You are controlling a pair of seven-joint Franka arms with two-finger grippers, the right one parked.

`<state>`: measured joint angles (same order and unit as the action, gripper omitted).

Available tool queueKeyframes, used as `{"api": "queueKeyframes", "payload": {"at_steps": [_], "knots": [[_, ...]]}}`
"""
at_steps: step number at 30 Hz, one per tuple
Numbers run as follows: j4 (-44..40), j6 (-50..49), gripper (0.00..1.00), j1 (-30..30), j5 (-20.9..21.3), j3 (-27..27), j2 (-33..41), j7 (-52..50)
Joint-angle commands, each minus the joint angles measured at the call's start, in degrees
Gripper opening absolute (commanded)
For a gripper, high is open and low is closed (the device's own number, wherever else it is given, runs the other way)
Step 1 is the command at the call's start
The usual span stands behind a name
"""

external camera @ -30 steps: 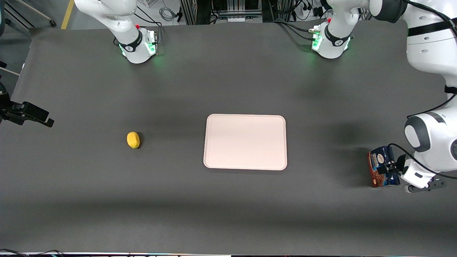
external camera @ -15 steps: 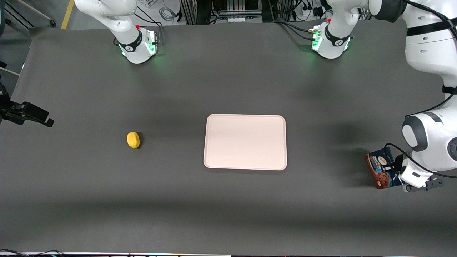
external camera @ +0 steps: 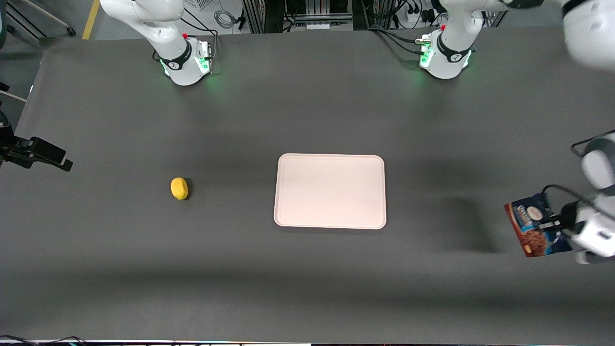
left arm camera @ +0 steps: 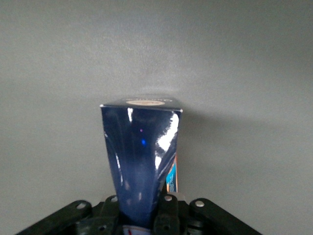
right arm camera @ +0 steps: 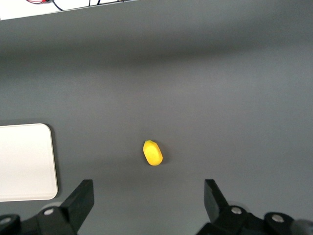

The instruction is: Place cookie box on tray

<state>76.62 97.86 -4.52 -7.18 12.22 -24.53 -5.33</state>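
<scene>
The cookie box (external camera: 531, 225) is a dark navy carton with a brown cookie picture and a small oval logo. It hangs tilted above the grey table at the working arm's end. My left gripper (external camera: 552, 225) is shut on it from the side. In the left wrist view the box (left arm camera: 142, 156) fills the space between my fingers (left arm camera: 168, 215), its glossy blue side toward the camera. The pale pinkish-white tray (external camera: 329, 191) lies flat at the table's middle, well away from the box toward the parked arm's end. Its corner also shows in the right wrist view (right arm camera: 24, 161).
A small yellow lemon-like lump (external camera: 178, 188) lies on the table toward the parked arm's end, past the tray; it also shows in the right wrist view (right arm camera: 153, 152). Two arm bases (external camera: 185, 57) stand at the table's edge farthest from the front camera.
My left gripper has lifted the cookie box off the table. The box has tilted and shifted a little farther toward the working arm's end. The tray and lump have not moved.
</scene>
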Motion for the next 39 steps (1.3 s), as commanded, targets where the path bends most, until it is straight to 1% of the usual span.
{"api": "queueKeyframes", "payload": {"at_steps": [1,5,8,9,11,14,19,22,25,33,39], "knots": [[-3.1,-10.2,0.00,-1.1,0.9,-6.9,5.4,-10.0],[-2.4,-12.3,0.00,-2.2,1.9,-14.5,7.6,-18.0],[-1.7,-11.7,0.00,-2.6,3.1,-21.1,7.0,-22.2],[-0.9,-11.0,0.00,-2.9,4.3,-23.2,6.6,-23.0],[0.8,-9.2,0.00,-3.6,8.0,-26.8,4.9,-24.1],[4.3,-3.5,0.00,-3.7,10.2,-30.8,2.3,-26.3],[9.6,6.9,0.00,-4.6,11.1,-32.0,-1.5,-26.5],[11.1,10.5,0.00,-5.6,12.8,-32.1,-4.7,-26.3],[12.0,13.0,0.00,-5.7,13.0,-32.1,-6.8,-26.1],[20.0,24.0,0.00,-5.8,13.9,-32.0,-7.1,-25.9],[21.0,25.1,0.01,-6.1,14.3,-32.0,-7.1,-26.1]]}}
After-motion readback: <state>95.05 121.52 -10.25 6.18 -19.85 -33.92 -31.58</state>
